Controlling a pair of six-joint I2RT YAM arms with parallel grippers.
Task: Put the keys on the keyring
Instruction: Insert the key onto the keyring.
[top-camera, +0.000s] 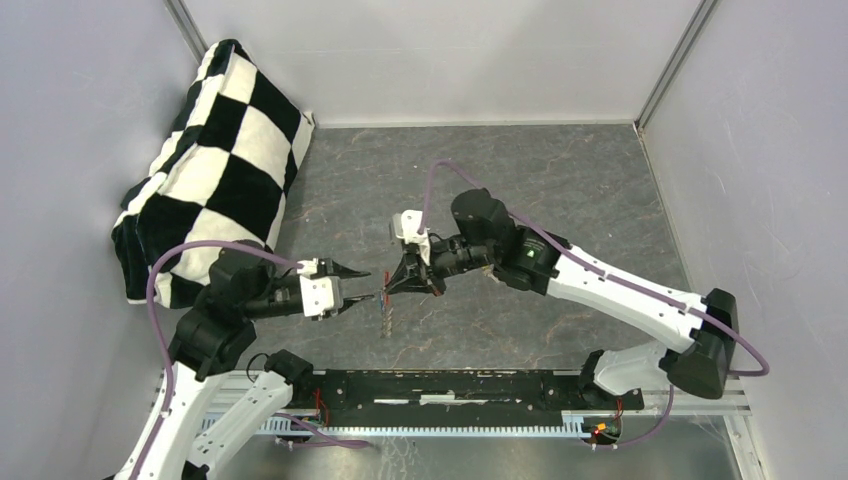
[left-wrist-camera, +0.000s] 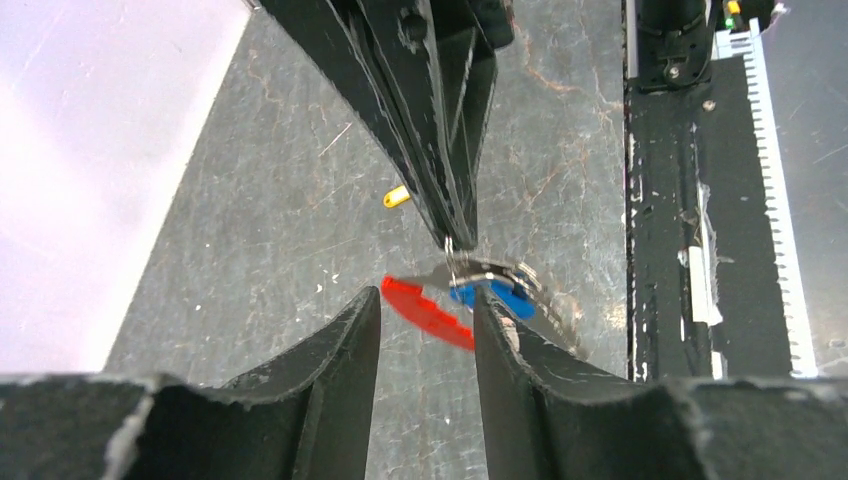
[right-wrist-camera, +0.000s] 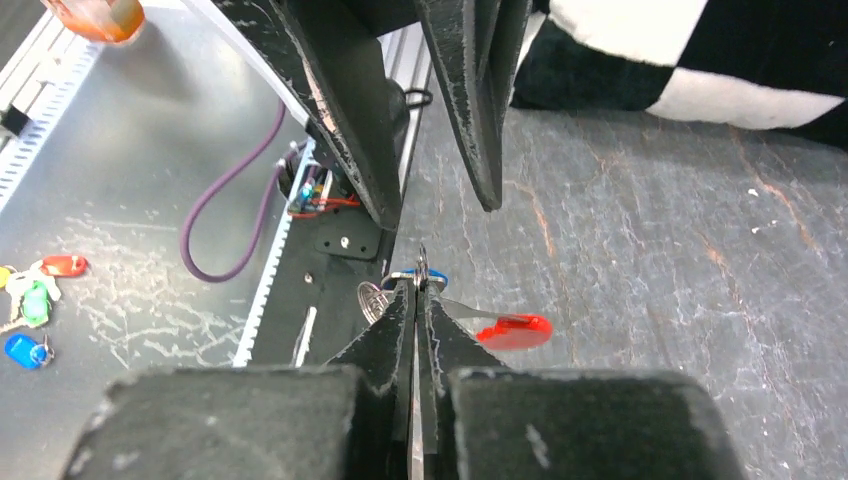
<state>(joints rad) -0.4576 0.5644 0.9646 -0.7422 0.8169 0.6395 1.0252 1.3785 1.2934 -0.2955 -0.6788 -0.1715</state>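
My right gripper is shut on the keyring, a thin metal loop seen edge-on that carries a round red piece. A blue-capped key and a grey key hang from the same bunch above the table. A yellow key cap peeks out beside the right gripper's fingers. My left gripper faces the bunch from the left, open. The red piece sits in the gap between its fingers, with one end hidden behind the right finger.
A black-and-white checkered cushion leans in the back left corner. The black mounting rail runs along the near edge, with purple cables beside it. Several coloured key tags lie on the metal sheet beyond the rail. Grey walls close the table in.
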